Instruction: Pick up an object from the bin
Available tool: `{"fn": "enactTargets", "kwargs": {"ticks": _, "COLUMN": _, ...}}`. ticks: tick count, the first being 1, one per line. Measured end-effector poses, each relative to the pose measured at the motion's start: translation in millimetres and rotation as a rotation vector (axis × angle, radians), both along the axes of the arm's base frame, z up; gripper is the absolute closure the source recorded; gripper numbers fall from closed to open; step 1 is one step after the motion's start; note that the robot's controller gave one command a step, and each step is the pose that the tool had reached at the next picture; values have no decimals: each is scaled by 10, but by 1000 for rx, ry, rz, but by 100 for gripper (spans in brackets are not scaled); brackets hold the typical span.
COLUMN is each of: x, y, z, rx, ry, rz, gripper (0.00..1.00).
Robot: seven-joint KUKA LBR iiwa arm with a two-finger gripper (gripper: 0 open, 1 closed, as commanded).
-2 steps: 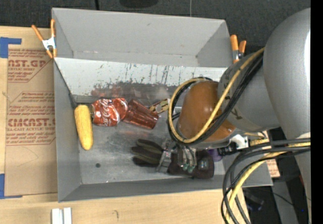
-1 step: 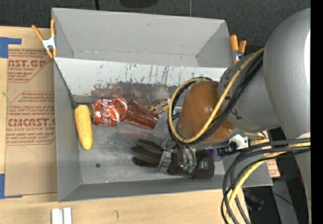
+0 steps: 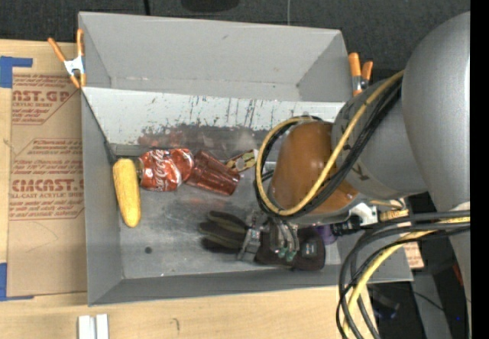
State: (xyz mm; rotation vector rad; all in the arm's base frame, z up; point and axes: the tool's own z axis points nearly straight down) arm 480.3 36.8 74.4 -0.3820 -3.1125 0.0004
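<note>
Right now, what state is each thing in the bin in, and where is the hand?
yellow corn cob: whole, lying flat along the left wall.
red cola can: crushed, on its side.
dark red crumpled thing: lying flat, right beside the can.
black glove: limp, flat on the floor, its right end under the hand.
hand: down in the bin, over the glove's right end.
</note>
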Motion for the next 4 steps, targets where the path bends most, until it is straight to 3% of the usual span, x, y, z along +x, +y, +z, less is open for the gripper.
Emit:
{"fn": "enactTargets", "kwargs": {"ticks": 2, "x": 10, "y": 3, "z": 229, "rx": 0, "ry": -4, "rz": 0, "gripper": 100}}
{"fn": "enactTargets", "kwargs": {"ticks": 4, "x": -11, "y": 3, "z": 511, "rx": 0, "ry": 3, "rz": 0, "gripper": 100}}
